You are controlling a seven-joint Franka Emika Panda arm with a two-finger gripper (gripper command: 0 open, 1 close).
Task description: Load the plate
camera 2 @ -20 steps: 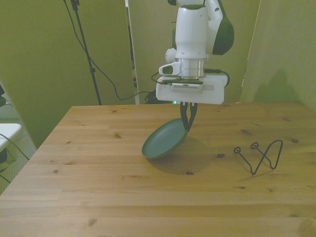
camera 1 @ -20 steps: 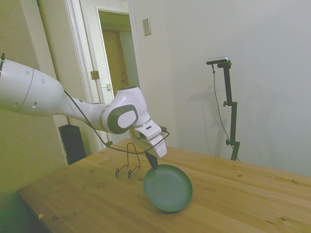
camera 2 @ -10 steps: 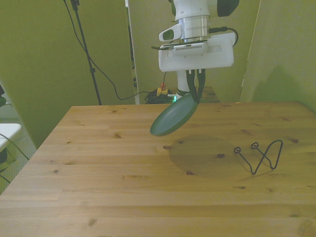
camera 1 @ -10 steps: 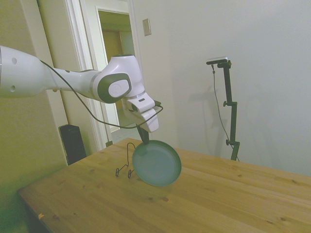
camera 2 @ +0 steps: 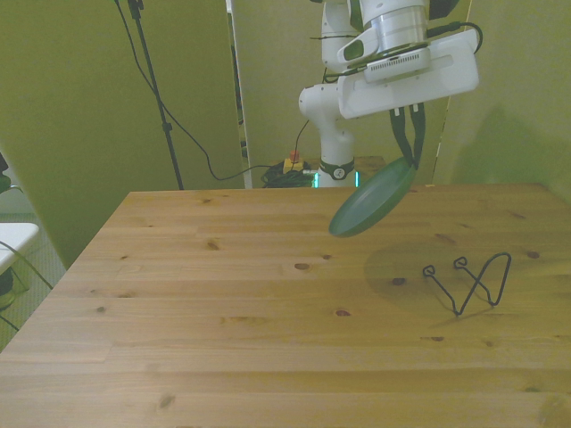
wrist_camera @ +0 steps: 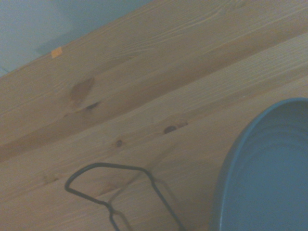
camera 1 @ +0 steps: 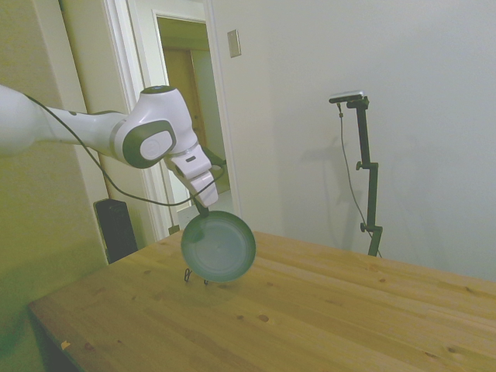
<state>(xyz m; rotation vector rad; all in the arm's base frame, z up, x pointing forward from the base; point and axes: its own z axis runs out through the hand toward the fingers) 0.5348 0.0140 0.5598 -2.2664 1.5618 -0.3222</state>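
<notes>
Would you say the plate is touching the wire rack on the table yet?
Apart. The front view shows the plate hanging from the gripper above the table, with bare wood between it and the wire rack.

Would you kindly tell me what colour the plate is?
Plain dark green plate; shows best in the front view.

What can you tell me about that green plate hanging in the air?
The plate is round, plain dark green, with a shallow raised rim and a smooth inside; its material cannot be told. It hangs tilted steeply, clear of the wooden table, casting a round shadow on it. Only the gripper touches it, its two dark fingers pinching the upper rim. In the front view it is above the table's far right part, near a bent black wire rack that stands on the wood.
</notes>
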